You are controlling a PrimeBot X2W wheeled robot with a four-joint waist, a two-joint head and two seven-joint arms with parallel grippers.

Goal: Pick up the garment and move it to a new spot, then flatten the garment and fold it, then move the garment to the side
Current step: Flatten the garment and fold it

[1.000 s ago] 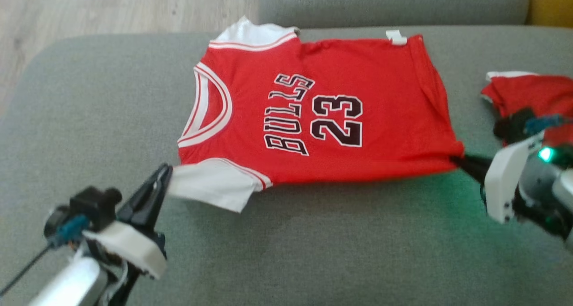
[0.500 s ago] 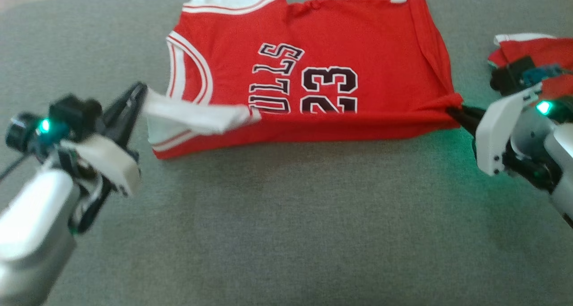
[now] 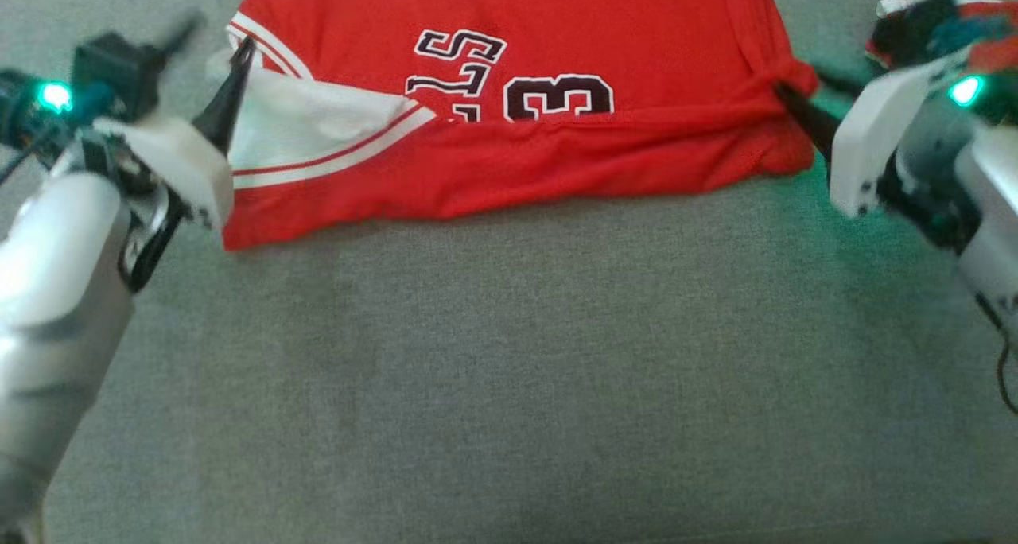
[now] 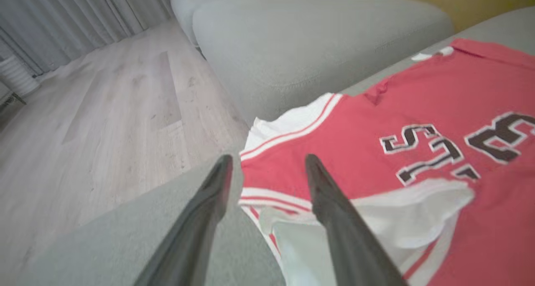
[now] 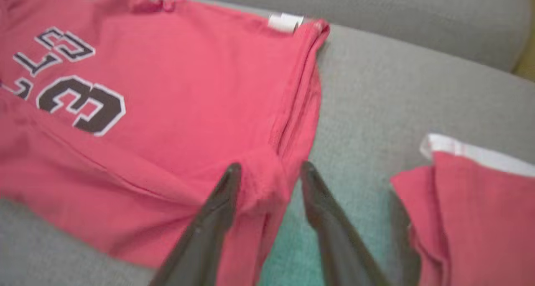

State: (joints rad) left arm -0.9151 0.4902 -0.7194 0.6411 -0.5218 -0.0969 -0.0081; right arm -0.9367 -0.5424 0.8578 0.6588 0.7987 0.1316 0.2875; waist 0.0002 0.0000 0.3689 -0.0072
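Jersey [image 3: 509,154] is laid lengthwise from left gripper [image 4: 267,160] to right gripper [image 5: 271,167]; both are seen parted, sleeve [image 4: 376,219] just beyond the left tips, hem corner [image 5: 261,185] between the right's

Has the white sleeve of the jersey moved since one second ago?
Yes: the white sleeve went away from the robot, over the jersey, covering part of its print.

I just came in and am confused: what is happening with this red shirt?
A two-armed robot is folding a red jersey on a grey sofa cushion. The near edge is folded over the lettering. The left gripper is at the white sleeve, the right gripper at the bunched hem corner, both with fingers open.
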